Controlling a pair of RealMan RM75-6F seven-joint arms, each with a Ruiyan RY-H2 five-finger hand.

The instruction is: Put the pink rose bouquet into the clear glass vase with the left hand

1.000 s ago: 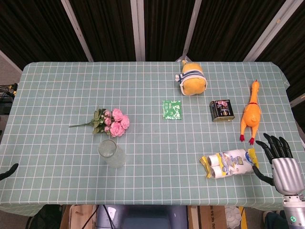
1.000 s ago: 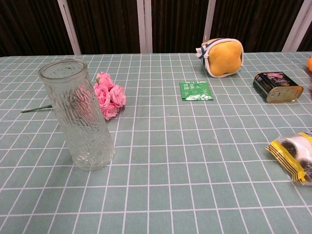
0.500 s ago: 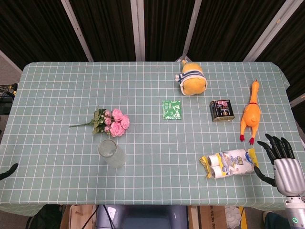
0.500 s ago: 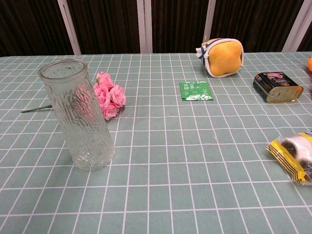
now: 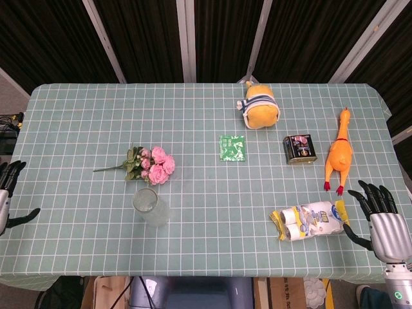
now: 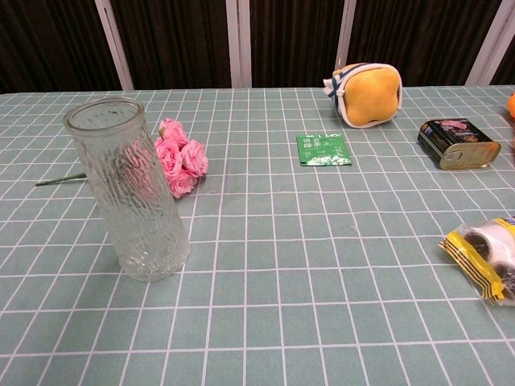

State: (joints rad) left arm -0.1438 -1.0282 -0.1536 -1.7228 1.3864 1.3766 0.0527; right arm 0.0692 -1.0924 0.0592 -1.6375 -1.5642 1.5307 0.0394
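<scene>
From the head view, the left hand point(image 5: 8, 193) sits at the left edge of the surface point(image 5: 77, 116), only partly in frame, fingers apart and holding nothing. The rose bouquet point(image 5: 147, 164) lies flat well to that hand's right, its long axis running left to right: the stem end points back toward the hand and the pink blooms point away. Just nearer the front edge than the blooms stands the glass vase point(image 5: 150, 207), upright, mouth open to the camera; bare checked cloth fills the stretch between hand and bouquet. The right hand point(image 5: 380, 215) rests off the front right corner, fingers spread and empty, with a pack of paper rolls point(image 5: 308, 221) just to its left and a rubber chicken point(image 5: 338, 153) beyond it. A dark tin point(image 5: 299, 149), a green packet point(image 5: 232, 149) and a yellow pouch point(image 5: 260, 109) lie further off; their printing is too small to read. From the chest view, neither hand shows. The vase point(image 6: 133, 193) stands upright close in front, the bouquet point(image 6: 179, 157) lying just behind it with blooms to the right. The packet point(image 6: 323, 149) carries pale characters I cannot make out, and the tin point(image 6: 458, 143) a pink label, unreadable.
</scene>
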